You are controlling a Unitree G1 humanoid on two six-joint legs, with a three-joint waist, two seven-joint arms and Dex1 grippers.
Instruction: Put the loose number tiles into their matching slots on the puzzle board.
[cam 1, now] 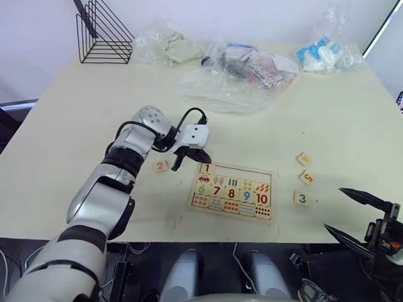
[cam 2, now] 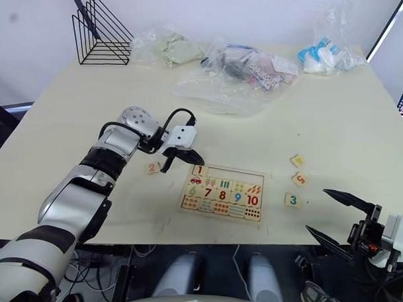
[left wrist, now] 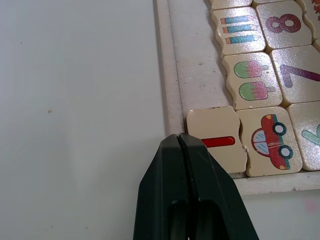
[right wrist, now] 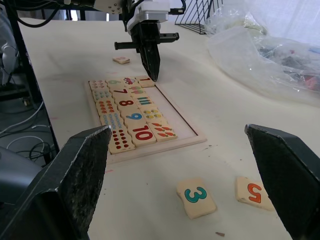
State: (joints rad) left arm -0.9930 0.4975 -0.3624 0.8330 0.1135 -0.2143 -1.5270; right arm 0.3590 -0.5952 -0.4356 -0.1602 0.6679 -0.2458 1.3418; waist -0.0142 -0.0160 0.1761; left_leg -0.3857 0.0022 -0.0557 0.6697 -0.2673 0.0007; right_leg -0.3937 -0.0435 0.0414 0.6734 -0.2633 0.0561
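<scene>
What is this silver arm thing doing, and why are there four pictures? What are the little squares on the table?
It is a robot with two arms. Two pictures come from cameras in its head, looking down at the table. The other two come from cameras on its wrists, so you see its black fingers up close.

On the table lies a wooden puzzle board with numbers, pictures and dots. The tile with the red 1 sits in its corner slot. The left end effector is shut, holds nothing, and its tip is at the edge of that tile.

Four number tiles lie loose on the table: the 2 left of the board, and the 3, the 5 and another tile on the right. The right end effector is open and holds nothing.

Plastic bags and a black wire rack sit at the far side.
</scene>
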